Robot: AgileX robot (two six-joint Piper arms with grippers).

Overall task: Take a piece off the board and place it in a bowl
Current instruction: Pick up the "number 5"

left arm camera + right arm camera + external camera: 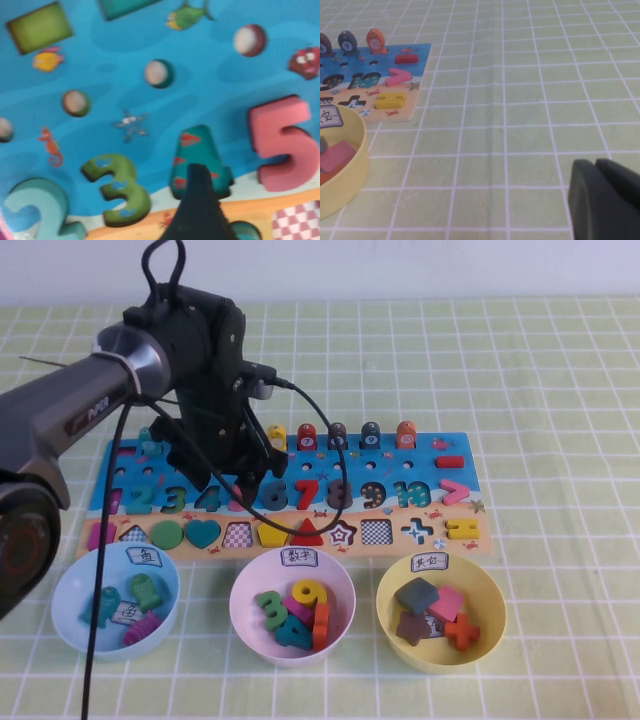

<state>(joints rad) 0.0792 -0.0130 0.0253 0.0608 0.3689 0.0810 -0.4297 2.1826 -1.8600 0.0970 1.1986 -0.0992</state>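
Broadly, the table (560,390) under its green checked cloth has wide open room on the robot's right and beyond the board's far edge. The board (450,535) lies with its long axis across the table, its tan strip toward the robot, and three bowls stand just beside that near edge. The light blue bowl (70,612) is on the left, the yellow bowl (490,635) on the right, and between them sits the pale pink bowl (243,612), already holding several numerals, with narrow gaps between neighbouring rims.

The left arm (90,405) reaches in from the left over the board's left half. Its left end effector (225,480) hangs low over the number row, and one dark fingertip shows above the teal 4 (200,160); it is open, but I cannot tell whether it is starting to close.

The pink numeral 5 (282,145) sits in the number row just beside the 4, lying flat, upright as read from the robot's side, its long axis running across the board's width.

The right end effector (605,200) hovers over bare cloth well right of the board and yellow bowl; it is shut on nothing.
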